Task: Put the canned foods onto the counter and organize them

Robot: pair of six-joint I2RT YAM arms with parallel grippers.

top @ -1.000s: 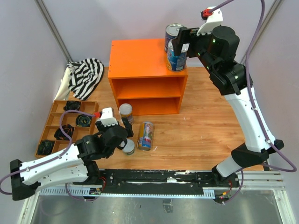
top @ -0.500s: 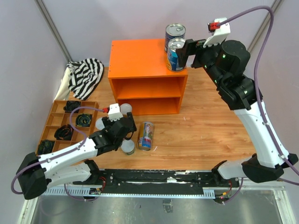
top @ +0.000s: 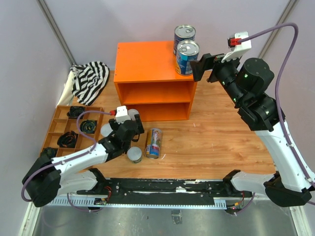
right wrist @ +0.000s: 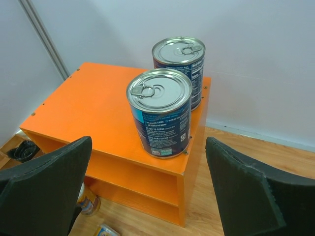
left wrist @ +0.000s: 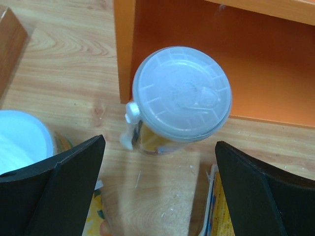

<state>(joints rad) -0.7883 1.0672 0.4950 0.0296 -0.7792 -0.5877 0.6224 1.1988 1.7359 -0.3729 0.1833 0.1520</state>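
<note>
The orange counter [top: 147, 61] holds two blue-labelled cans on its top right corner, one behind [top: 184, 35] and one in front [top: 187, 56]. My right gripper [top: 203, 68] is open and empty, just right of the front can [right wrist: 160, 113]. An upright small can with a white lid [left wrist: 181, 93] stands on the table before the counter's lower opening. My left gripper [left wrist: 160, 196] is open just short of it, jaws wide. Two more small cans [top: 106, 130] [top: 134, 155] and one slim colourful can lying down [top: 154, 142] are nearby. The other slim can is out of view.
A low brown compartmented tray [top: 54, 129] with black items sits at the left. A striped cloth [top: 91, 78] lies behind it. A slanted metal post [top: 56, 29] stands at the back left. The wall is close behind the counter.
My right gripper has moved a little further from the front blue can, to the right and towards the front. My left gripper has moved forward towards the small can by the counter.
</note>
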